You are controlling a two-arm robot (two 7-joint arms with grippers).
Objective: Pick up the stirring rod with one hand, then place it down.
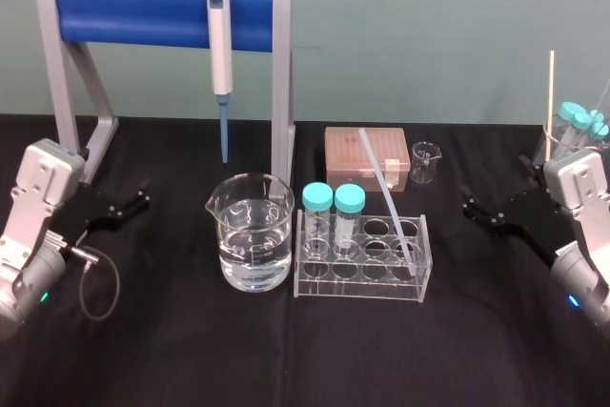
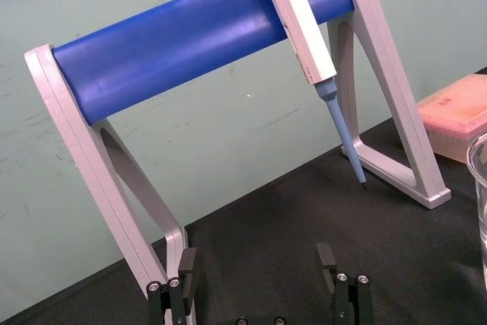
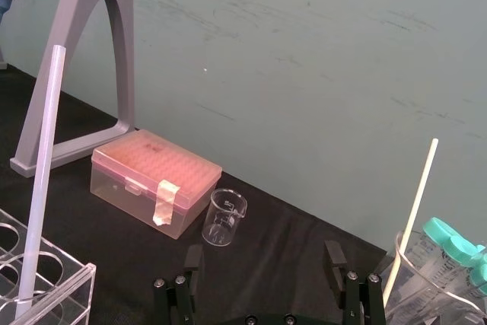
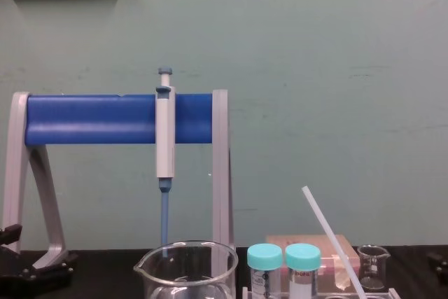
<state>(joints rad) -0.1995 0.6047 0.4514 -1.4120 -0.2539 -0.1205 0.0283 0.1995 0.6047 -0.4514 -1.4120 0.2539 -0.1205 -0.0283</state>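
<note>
The task is not yet beginning: the stirring rod [image 1: 386, 193] is leaning tilted in the clear rack [image 1: 360, 285], and nothing is gripping it. The left pincer [image 1: 141, 197] and the right pincer [image 1: 472, 207] are hanging open at the sides of the bench [image 1: 191, 350], well apart from the rod. Both lifting and placing are waiting to be done.

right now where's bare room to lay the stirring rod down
Bare cloth along the front, below the large beaker and tube rack; also between the beaker and left pincer. Crowded behind the rack: tip box, small beaker.
</note>
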